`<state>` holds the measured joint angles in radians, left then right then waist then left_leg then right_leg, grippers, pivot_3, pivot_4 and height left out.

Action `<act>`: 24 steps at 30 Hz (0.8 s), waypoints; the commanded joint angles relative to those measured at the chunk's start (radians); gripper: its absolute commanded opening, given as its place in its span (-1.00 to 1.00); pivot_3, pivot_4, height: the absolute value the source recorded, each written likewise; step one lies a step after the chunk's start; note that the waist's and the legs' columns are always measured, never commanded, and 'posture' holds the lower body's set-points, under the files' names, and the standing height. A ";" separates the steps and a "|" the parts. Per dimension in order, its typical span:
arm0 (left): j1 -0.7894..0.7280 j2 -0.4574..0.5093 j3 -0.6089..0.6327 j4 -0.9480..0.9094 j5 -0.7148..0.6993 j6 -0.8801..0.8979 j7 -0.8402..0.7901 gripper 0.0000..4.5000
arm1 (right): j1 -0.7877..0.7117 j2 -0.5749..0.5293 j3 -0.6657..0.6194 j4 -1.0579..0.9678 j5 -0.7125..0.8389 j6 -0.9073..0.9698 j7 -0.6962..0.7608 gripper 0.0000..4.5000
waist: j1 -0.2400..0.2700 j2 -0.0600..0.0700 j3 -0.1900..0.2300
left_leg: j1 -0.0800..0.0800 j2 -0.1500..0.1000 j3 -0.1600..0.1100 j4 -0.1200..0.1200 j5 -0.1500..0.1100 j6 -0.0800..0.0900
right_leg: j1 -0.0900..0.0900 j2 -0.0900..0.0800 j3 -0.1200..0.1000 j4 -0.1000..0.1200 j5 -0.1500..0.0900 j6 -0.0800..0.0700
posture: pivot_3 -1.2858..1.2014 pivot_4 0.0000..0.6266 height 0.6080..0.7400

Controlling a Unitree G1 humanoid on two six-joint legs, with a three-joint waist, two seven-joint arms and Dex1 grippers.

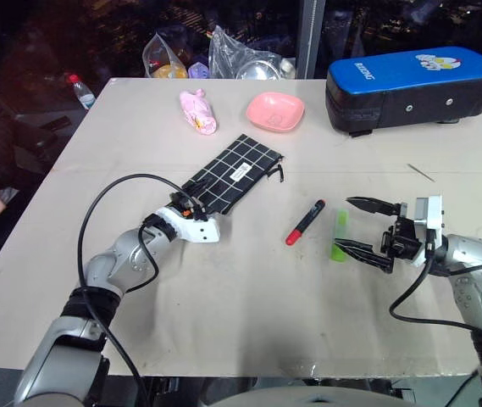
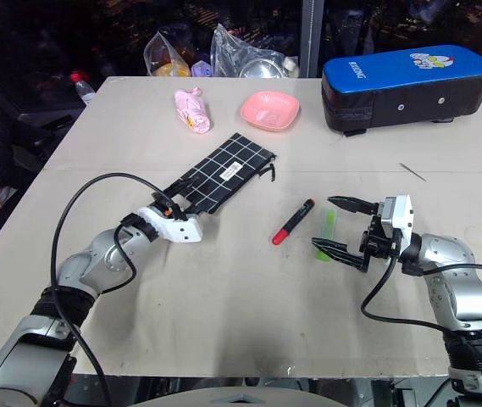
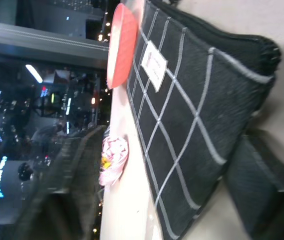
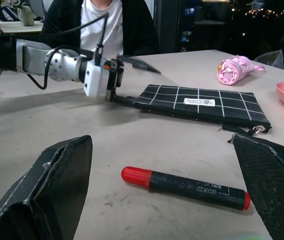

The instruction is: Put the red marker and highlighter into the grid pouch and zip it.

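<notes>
Both robot arms are made of shiny silver-grey metal in round, smooth pieces, with black rings at the joints. A thin black cable loops out from each arm and runs back to its wrist. The left gripper (image 4: pixel 113 79) sits on a white boxy block, with small orange and black wires near that block. The right gripper (image 1: pixel 356 227) has two black pointed fingers (image 1: pixel 371 204) with a rough, dotted skin. Just behind those fingers sits a white square block on a black frame.
</notes>
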<state>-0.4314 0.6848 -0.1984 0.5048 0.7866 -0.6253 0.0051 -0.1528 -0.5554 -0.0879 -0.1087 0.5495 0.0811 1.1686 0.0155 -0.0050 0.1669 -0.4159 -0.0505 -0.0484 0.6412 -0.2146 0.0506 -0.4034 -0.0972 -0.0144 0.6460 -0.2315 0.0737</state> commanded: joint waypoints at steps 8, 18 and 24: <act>-0.041 0.008 -0.065 0.108 -0.004 -0.044 0.073 -0.90 | -0.007 0.008 -0.010 -0.019 0.007 -0.016 -0.009 1.00 | 0.011 0.003 -0.002 | 0.001 0.000 0.000 0.007 0.000 0.000 | 0.000 -0.001 0.000 0.008 0.000 0.000 | 0.03 -0.52 0.79; -0.003 -0.003 0.000 0.100 -0.189 -0.081 0.060 -0.90 | -0.009 0.012 -0.004 -0.015 0.004 -0.021 -0.003 1.00 | 0.002 0.003 -0.002 | 0.002 0.000 0.000 0.008 0.000 0.000 | 0.000 -0.001 0.001 0.011 0.000 0.000 | 0.03 -0.52 0.79; 0.136 -0.070 0.091 -0.122 -0.680 -0.032 -0.217 -0.90 | -0.012 0.007 -0.011 -0.016 0.005 -0.023 -0.001 1.00 | -0.002 0.002 -0.001 | 0.000 0.000 0.000 0.007 0.000 0.000 | -0.001 -0.007 0.001 0.010 0.000 0.000 | 0.03 -0.52 0.79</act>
<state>-0.3220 0.6268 -0.1454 0.4953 0.2779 -0.7008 -0.1243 -0.1525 -0.5440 -0.0851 -0.1049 0.5479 0.0747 1.1689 0.0133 -0.0027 0.1655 -0.4164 -0.0507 -0.0485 0.6483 -0.2150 0.0504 -0.4046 -0.1039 -0.0134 0.6561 -0.2318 0.0735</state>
